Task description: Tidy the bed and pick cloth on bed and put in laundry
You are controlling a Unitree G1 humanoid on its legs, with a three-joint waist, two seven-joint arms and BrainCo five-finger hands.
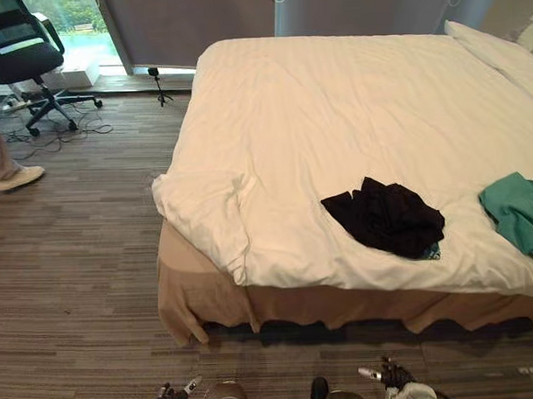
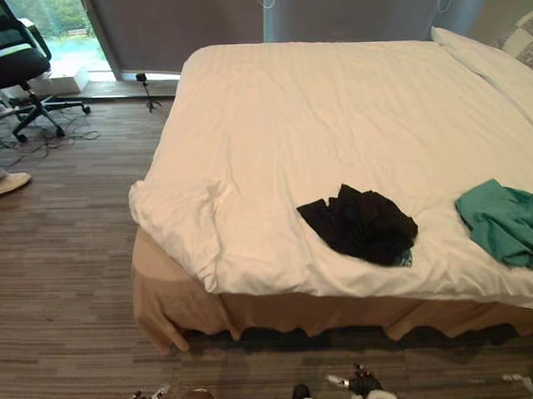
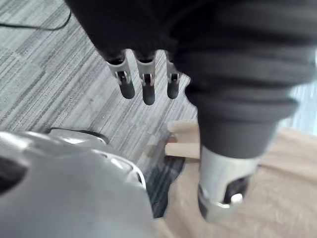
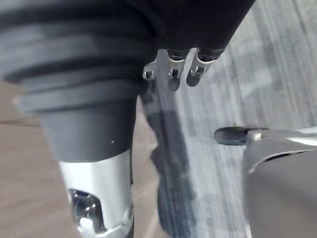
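Observation:
A crumpled black cloth (image 1: 385, 217) lies on the white duvet (image 1: 334, 118) near the bed's front edge. Further right, at the edge of the view, rests a green cloth (image 1: 519, 210). The duvet's near left corner (image 1: 206, 210) is rumpled and hangs over the tan bed skirt (image 1: 200, 298). Both hands hang low in front of the bed, well short of the clothes. My left hand (image 1: 173, 398) is open, its fingers (image 3: 147, 89) straight over the floor and holding nothing. My right hand (image 1: 391, 373) is also open, with relaxed fingers (image 4: 173, 74) and nothing in them.
A white pillow (image 1: 498, 51) lies at the bed's far right. On the striped carpet to the left stand a black office chair (image 1: 21, 55) with cables around it and a small tripod (image 1: 159, 85). A person's shoe (image 1: 16, 178) shows at the left edge.

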